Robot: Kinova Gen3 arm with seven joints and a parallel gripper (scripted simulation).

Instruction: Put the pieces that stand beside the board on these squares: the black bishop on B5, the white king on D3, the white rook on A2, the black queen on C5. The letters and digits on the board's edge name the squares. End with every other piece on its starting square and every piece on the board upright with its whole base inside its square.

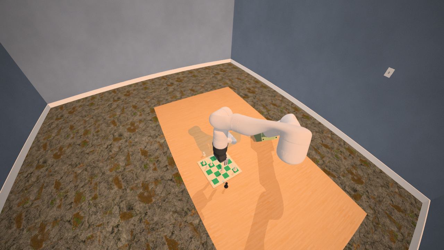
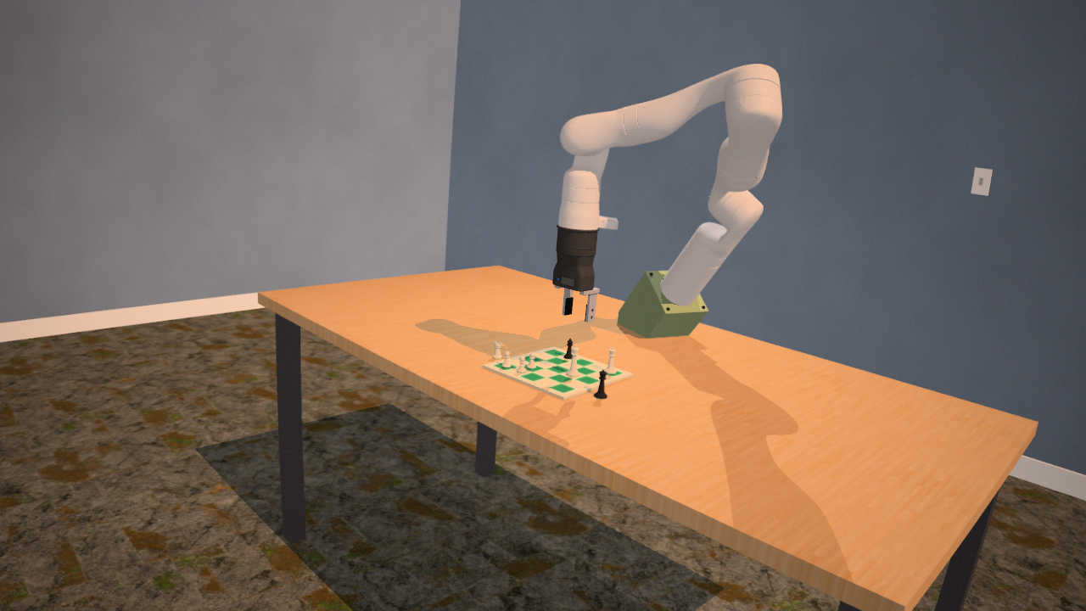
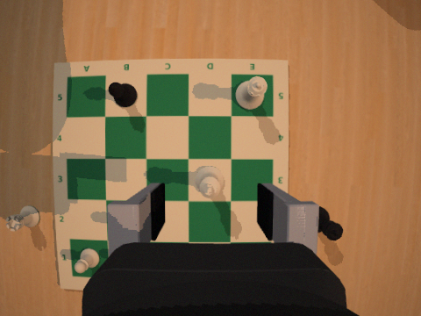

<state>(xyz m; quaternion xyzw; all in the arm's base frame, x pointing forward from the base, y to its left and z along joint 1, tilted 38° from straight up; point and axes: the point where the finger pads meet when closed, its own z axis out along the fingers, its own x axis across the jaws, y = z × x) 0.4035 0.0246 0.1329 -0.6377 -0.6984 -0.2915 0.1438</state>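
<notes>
The green and cream board (image 3: 170,172) lies under my gripper (image 3: 210,203) (image 2: 579,305), which is open, empty and raised well above it. The white king (image 3: 210,182) stands upright on D3, just ahead of my fingertips. The black bishop (image 3: 123,94) stands on B5. The white rook (image 3: 26,218) stands off the board beside its left edge, near row 2. The black queen (image 3: 330,230) stands off the board beside its right edge, partly hidden by my right finger; it also shows in the exterior view (image 2: 601,384).
A white piece (image 3: 254,90) stands on E5 and a white pawn (image 3: 87,260) on A1. My left finger hides part of rows 2 and 1. The arm's green base (image 2: 660,305) stands behind the board on the wooden table.
</notes>
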